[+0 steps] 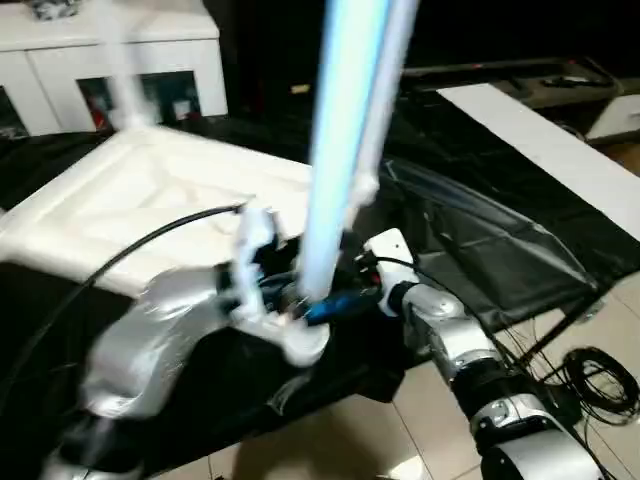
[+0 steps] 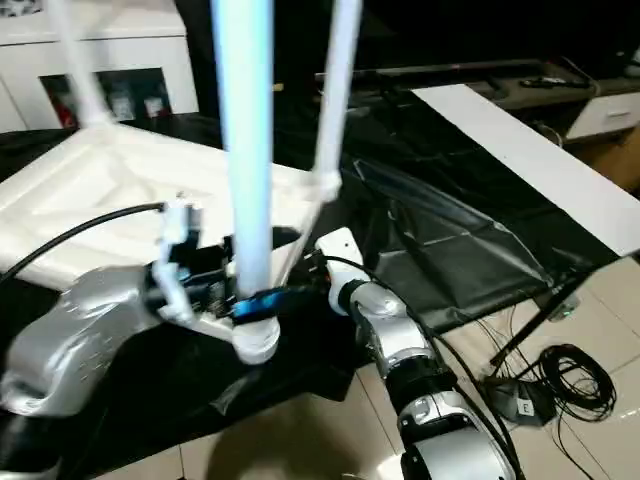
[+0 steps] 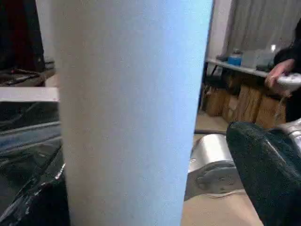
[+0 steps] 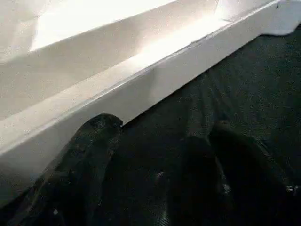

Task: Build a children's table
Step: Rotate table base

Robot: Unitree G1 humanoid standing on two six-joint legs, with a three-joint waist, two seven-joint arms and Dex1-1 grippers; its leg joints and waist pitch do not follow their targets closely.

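Tabletop (image 1: 150, 205), white and turned ribbed side up, lies on the black sheet (image 1: 470, 240) that covers the work surface, toward our left. One leg (image 2: 330, 110) already stands upright in the corner socket at the tabletop's far right corner, and another leg (image 2: 80, 75) rises at its other far corner, in front of the white cabinet (image 1: 120, 60).

A third leg (image 1: 345, 150) we hold nearly upright in our left gripper (image 1: 300, 305), just in front of the tabletop's near edge; its lower end sits between the spread-wide fingers, which clasp the tube, and in the left wrist view the leg stands as a broad white column right beside one black finger (image 3: 263, 160).

Our right gripper (image 4: 160, 174) hangs low over the black sheet, just beside the tabletop's white rim (image 4: 155, 75); its fingers (image 4: 89, 155) stand apart with nothing between them. From the head we see its silver forearm (image 1: 470, 370) reaching in from the right, close to the held leg.

Farther right a long white board (image 1: 560, 150) lies across the sheet, and cables (image 1: 595, 385) coil on the tiled floor. In the left wrist view a person's hand (image 3: 277, 73) holds something pale in the background.
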